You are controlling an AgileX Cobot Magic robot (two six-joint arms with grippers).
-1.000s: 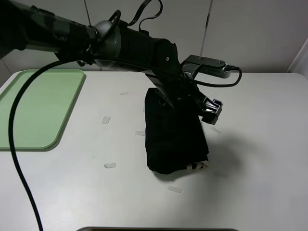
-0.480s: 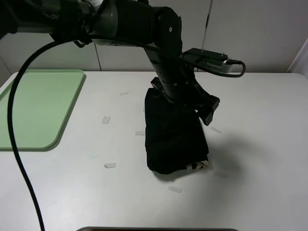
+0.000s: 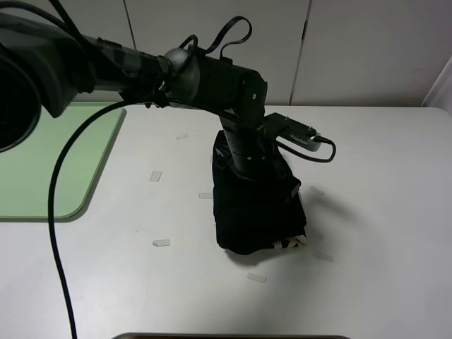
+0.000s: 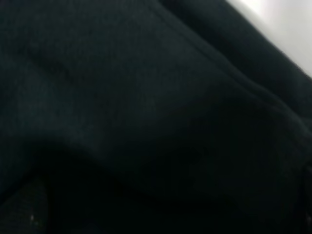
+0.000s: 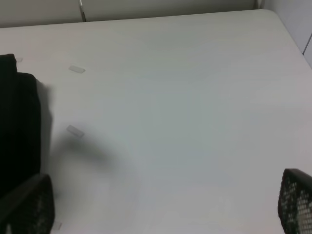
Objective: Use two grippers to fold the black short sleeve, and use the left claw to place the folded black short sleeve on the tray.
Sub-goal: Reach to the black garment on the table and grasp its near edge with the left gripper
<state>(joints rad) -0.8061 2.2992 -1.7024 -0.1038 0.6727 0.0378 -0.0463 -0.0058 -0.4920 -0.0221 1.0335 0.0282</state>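
1. From the high camera, the folded black shirt lies near the middle of the white table, pale letters showing at its near end. The left arm reaches across and holds its gripper above the shirt; its jaws are hidden here. The green tray sits well apart at the table's left edge.
2. The left wrist camera shows mostly dark cloth, with white table at the top right corner; the claw stands released.
3. In the right wrist camera, the right gripper is spread wide over bare table, grasping nothing, the shirt's edge beside one fingertip.
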